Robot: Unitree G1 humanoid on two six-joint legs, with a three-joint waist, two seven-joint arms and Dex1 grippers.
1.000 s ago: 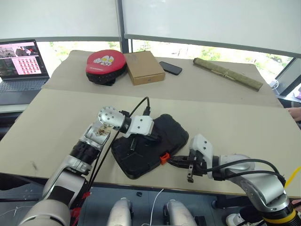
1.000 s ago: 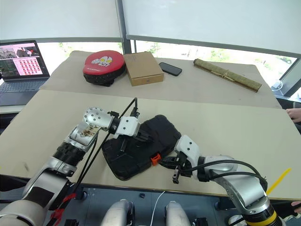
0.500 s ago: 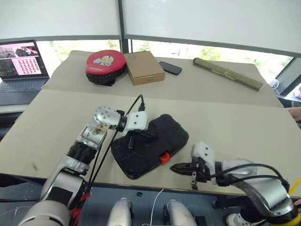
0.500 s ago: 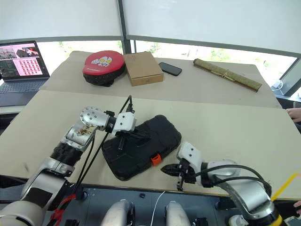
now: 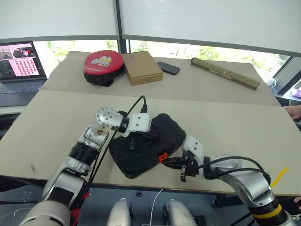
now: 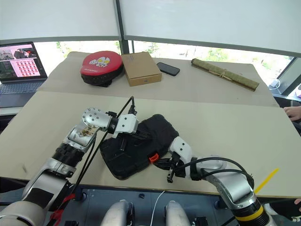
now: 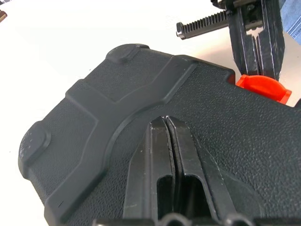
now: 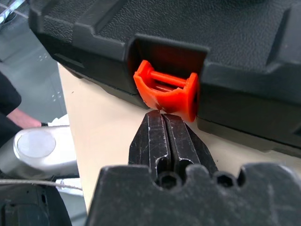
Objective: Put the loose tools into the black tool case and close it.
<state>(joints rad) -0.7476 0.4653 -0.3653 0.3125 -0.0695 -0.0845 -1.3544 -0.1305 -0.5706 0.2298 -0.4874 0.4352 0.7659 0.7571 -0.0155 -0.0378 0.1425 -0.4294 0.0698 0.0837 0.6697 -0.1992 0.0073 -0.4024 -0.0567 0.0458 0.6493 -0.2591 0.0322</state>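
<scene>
Black tool case point(image 5: 146, 148) lidded; closed right gripper point(image 8: 164, 117) seemingly touching orange latch point(image 8: 167, 92) (wrist view).

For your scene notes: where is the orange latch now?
In the left eye view, the orange latch sits on the closed black plastic case's near edge, with the right hand's shut tips against it.

A closed black plastic tool case point(image 5: 146, 146) lies near the front edge of the tabletop point(image 5: 225, 122). The left end effector point(image 7: 167, 123) rests on its lid; the right end effector point(image 8: 164, 117) sits at its front latch point(image 8: 167, 89). Far behind lie a round red-and-black pad point(image 5: 104, 66), then, rightward, a brown cardboard box point(image 5: 141, 67), a phone point(image 5: 168, 68) and a rolled mat point(image 5: 225, 73). A laptop point(image 5: 19, 66) stands off the left edge.
</scene>
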